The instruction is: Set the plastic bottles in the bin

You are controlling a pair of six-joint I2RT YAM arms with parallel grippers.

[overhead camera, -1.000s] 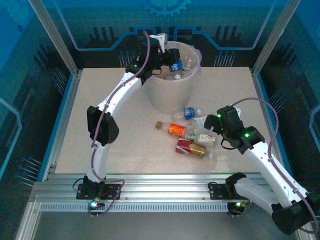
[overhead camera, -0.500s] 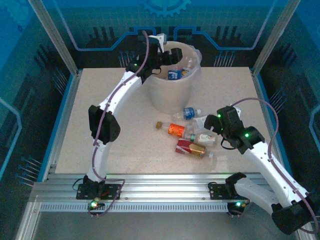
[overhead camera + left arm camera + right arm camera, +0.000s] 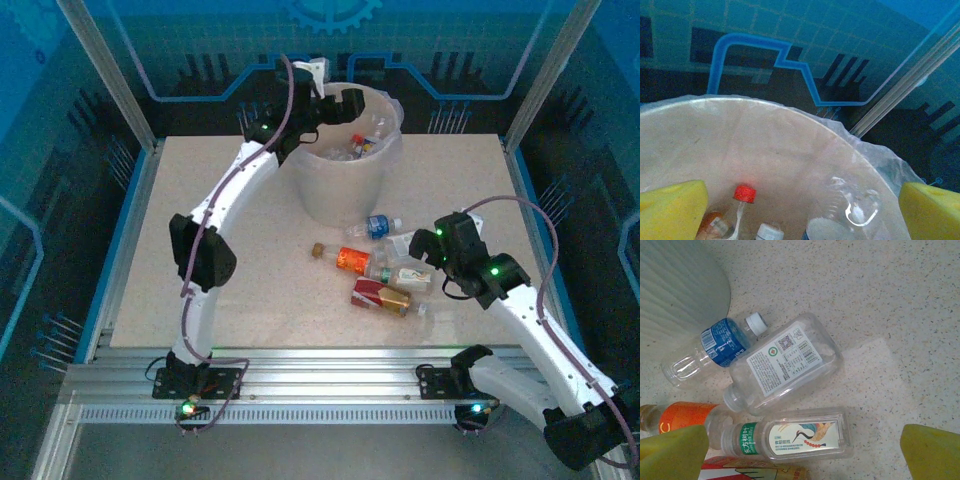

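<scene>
The left gripper [image 3: 345, 103] gapes wide and empty over the round beige bag-lined bin [image 3: 335, 190]; the right gripper [image 3: 800, 452] spreads wide above clear plastic bottles [image 3: 785, 360].

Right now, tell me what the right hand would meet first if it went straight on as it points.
Most likely the bird-label bottle, lying on the table straight ahead of the open right hand. How far off it lies is hard to judge.
</scene>
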